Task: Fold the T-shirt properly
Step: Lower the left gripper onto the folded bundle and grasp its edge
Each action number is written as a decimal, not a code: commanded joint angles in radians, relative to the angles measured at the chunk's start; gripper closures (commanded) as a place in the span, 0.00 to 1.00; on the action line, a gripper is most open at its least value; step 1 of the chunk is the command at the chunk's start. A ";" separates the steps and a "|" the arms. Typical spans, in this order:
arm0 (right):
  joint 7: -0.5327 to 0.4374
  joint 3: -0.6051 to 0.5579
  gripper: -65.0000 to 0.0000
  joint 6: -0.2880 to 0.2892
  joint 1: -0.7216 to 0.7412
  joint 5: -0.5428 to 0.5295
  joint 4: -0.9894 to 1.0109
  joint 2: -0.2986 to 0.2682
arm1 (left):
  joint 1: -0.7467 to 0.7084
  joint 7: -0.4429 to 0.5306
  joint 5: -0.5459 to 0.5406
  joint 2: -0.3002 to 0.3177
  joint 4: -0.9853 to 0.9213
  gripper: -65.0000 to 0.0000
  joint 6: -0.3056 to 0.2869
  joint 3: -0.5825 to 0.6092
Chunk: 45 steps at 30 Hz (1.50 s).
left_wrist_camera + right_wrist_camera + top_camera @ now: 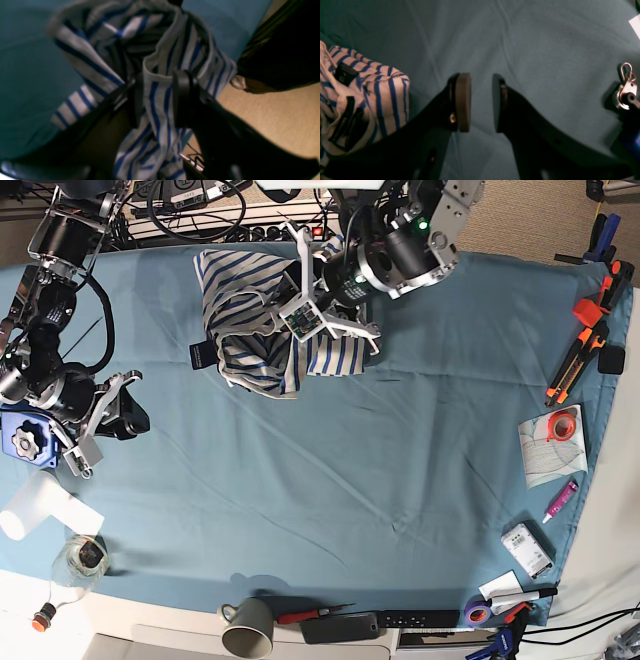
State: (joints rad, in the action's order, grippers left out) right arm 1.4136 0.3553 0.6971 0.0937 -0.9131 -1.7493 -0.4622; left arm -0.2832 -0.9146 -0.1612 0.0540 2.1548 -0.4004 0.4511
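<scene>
The T-shirt (250,310), white with thin blue stripes, lies bunched in a heap at the back of the teal table cloth (330,470). My left gripper (310,320) hovers above the heap's right side. In the left wrist view its fingers (182,100) stand apart, and the folds of the T-shirt (82,50) lie beyond them, not gripped. My right gripper (120,420) hovers at the table's left edge, well away from the heap. The right wrist view shows that gripper (481,102) open over bare table cloth (532,50), with a corner of the T-shirt (377,95) and its black labels to the left.
Orange clamps (590,330), a tape roll on paper (563,423) and a small device (527,548) line the right edge. A mug (248,628), a black remote (390,620) and a glass jar (80,558) sit along the front. A metal clip (626,92) is near my right gripper.
</scene>
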 commanded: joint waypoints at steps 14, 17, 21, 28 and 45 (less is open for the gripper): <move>-0.029 0.006 0.76 0.001 0.017 -0.010 -0.016 -0.019 | 0.034 -0.018 -0.032 -0.056 -0.058 0.68 0.039 0.005; -0.031 0.006 0.76 0.001 0.017 -0.010 -0.016 -0.019 | 0.037 -0.019 -0.032 -0.057 -0.059 0.68 0.046 0.005; -0.033 0.006 0.76 0.001 0.017 -0.010 -0.016 -0.019 | 0.042 -0.013 -0.032 -0.069 -0.059 0.68 0.045 0.005; -0.032 0.006 0.76 0.001 0.017 -0.009 -0.016 -0.019 | 0.048 -0.012 -0.032 -0.093 -0.059 0.68 0.046 0.005; -0.034 0.006 0.76 0.001 0.017 -0.009 -0.016 -0.019 | 0.048 -0.119 0.064 -0.092 -0.131 0.68 0.097 0.005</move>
State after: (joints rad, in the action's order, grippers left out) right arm 1.4055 0.3553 0.6971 0.0937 -0.9092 -1.7493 -0.4622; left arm -0.2401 -1.0439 -0.0895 -0.0277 2.0060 -0.3031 0.4515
